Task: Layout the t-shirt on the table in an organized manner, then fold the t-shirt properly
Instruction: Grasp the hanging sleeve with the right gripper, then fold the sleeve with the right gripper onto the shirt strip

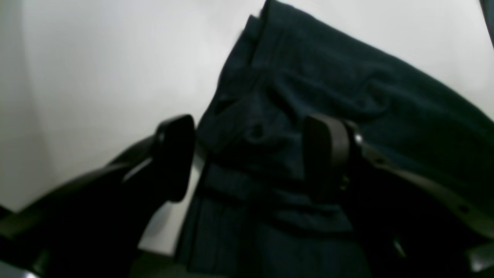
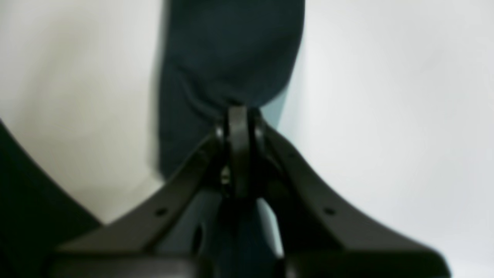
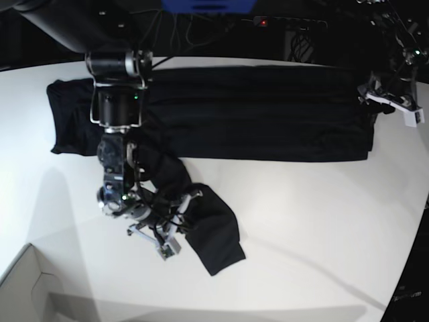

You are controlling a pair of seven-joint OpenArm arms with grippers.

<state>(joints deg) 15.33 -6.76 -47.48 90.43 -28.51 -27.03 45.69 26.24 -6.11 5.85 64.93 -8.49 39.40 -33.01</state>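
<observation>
The tabletop (image 3: 315, 221) is taking most of the base view: it is white, smooth and plain, with a curved edge, and most of its near part is bare. The shirt (image 3: 255, 114) is lying across the far part of it as a long black band, already folded lengthwise into layers, so the laying out seems to be done and the folding seems to be under way. One part, probably a sleeve or a side flap, is still hanging out of the band and is running toward the near side of the tabletop, so the shape is not yet tidy. I am judging that this flap needs to go back onto the band, and then the band needs folding across its length. The right hand (image 2: 239, 116) is sitting at this flap with its jaws pressed together, and the wrist view is showing cloth pinched between them. The left hand (image 1: 251, 154) is standing at the other end of the band with its jaws wide apart; the cloth is lying below them, but they are not gripping it. A white box corner (image 3: 23, 282) is showing at the near left. Behind the tabletop the room is dark, with cables (image 3: 301, 40) and a small red light (image 3: 264, 22).
</observation>
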